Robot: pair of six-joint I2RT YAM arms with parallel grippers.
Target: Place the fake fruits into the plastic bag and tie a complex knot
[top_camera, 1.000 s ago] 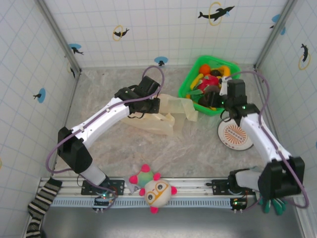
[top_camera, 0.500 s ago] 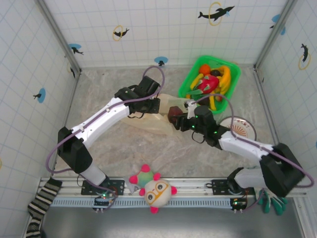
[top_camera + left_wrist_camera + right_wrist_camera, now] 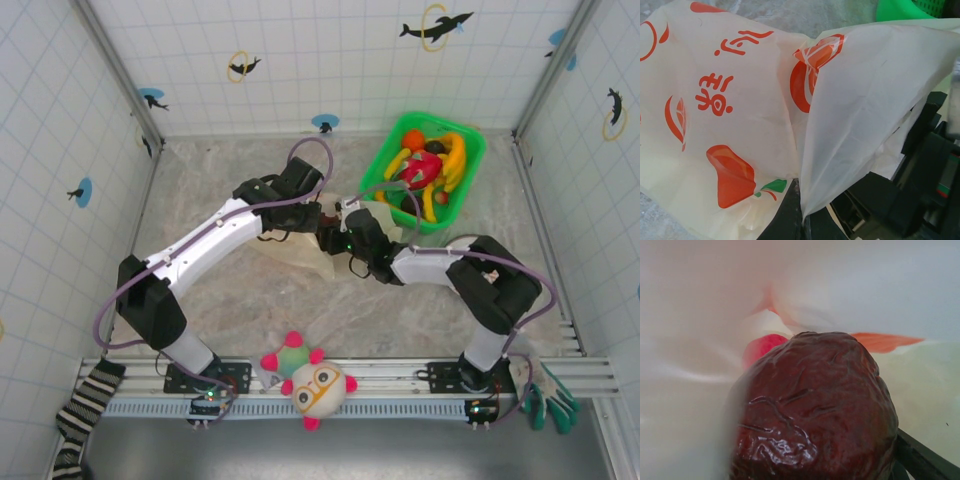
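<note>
The plastic bag lies crumpled at mid-table, thin cream film, just left of the green basket. From above it reads as a plain pale heap. The left wrist camera gives me its orange-red fruit prints, red lettering and a small green leaf. There I also see the left gripper pinching a raised fold of the bag's edge between its dark fingers. On the right wrist camera, the right gripper is letting go of 1 dark maroon fruit, wrinkled and glossy, surrounded by translucent film, so it sits inside the bag. 1 black finger touches its lower right; the other is hidden behind the fruit. From above, the right gripper is at the bag's mouth, close beside the left gripper, and I cannot make out the fruit there. More fake fruits, red, orange and yellow, sit in the basket
</note>
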